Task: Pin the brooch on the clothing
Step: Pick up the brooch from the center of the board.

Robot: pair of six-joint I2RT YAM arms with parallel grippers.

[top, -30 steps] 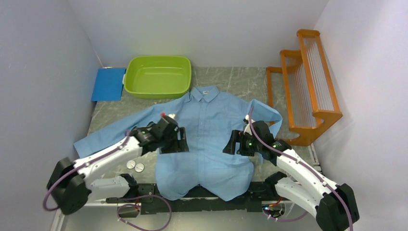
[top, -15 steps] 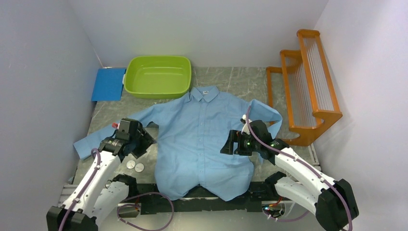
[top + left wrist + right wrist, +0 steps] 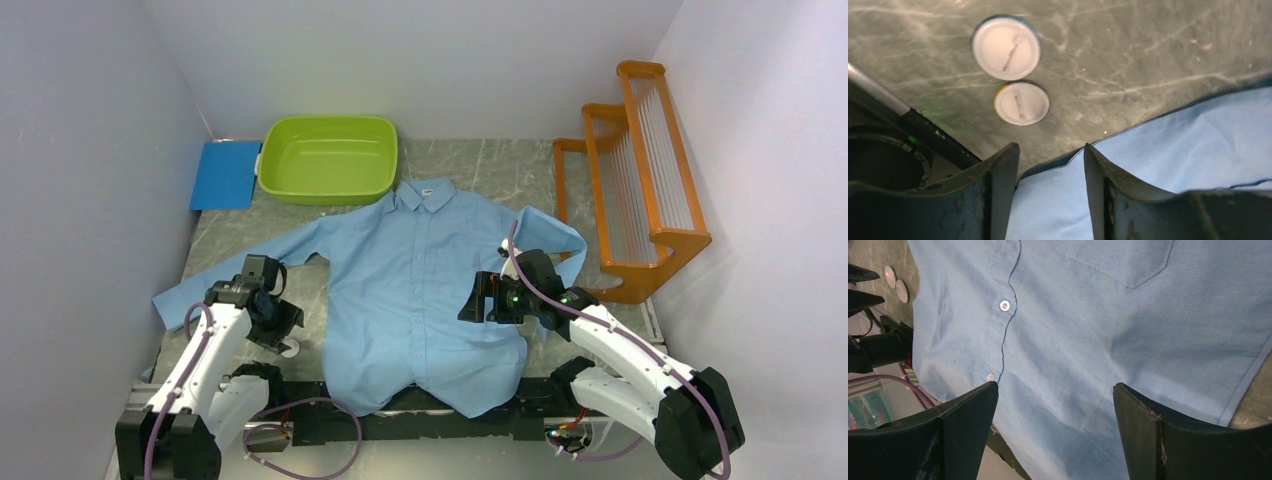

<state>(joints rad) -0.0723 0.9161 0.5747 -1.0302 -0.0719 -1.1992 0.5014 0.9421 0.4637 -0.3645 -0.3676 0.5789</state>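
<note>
The light blue shirt (image 3: 425, 290) lies flat, face up, collar at the far end. Two round white brooches (image 3: 1006, 47) (image 3: 1022, 103) lie pin side up on the table beside the shirt's left edge; one shows in the top view (image 3: 291, 349), the other is hidden under my left gripper. My left gripper (image 3: 283, 335) is open and empty, its tips (image 3: 1050, 155) over the shirt's edge (image 3: 1173, 140), just short of the nearer brooch. My right gripper (image 3: 478, 298) is open and empty above the shirt's lower right front (image 3: 1073, 315), (image 3: 1055, 390).
A green tub (image 3: 328, 158) stands at the back, with a blue pad (image 3: 226, 174) to its left. An orange wooden rack (image 3: 630, 170) stands along the right side. Walls close in left, right and back. The arm bases and cables sit at the near edge.
My left arm has swung from over the shirt's chest out to the left and back toward the near edge, ending over the two brooches. The right arm has barely moved.
</note>
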